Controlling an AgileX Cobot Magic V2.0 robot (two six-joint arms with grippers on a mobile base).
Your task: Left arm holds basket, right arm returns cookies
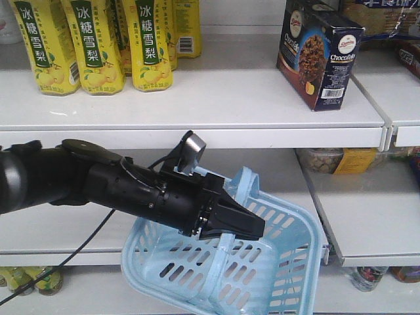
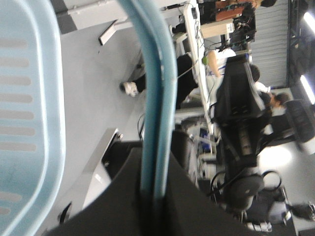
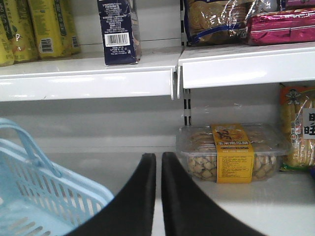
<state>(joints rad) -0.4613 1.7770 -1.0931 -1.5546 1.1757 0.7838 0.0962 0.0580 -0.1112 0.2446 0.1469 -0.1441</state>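
Observation:
The cookies (image 1: 319, 56), a dark navy carton, stand upright on the upper shelf at the right; the right wrist view shows their barcode side (image 3: 119, 32). The light blue basket (image 1: 275, 262) hangs tilted in front of the lower shelf. My left gripper (image 1: 252, 226) is shut on its strap handle (image 1: 244, 180), which runs up between the black fingers (image 2: 153, 196) in the left wrist view. My right gripper (image 3: 158, 160) is shut with nothing in it, below the cookies' shelf and right of the basket (image 3: 44, 196). The right arm does not show in the front view.
Yellow drink bottles (image 1: 98, 42) stand at the left of the upper shelf. A clear tub of snacks with a yellow label (image 3: 231, 152) sits on the lower shelf just right of my right gripper. Bagged biscuits (image 3: 221, 19) and a pink pack (image 3: 280, 24) lie on the neighbouring upper shelf.

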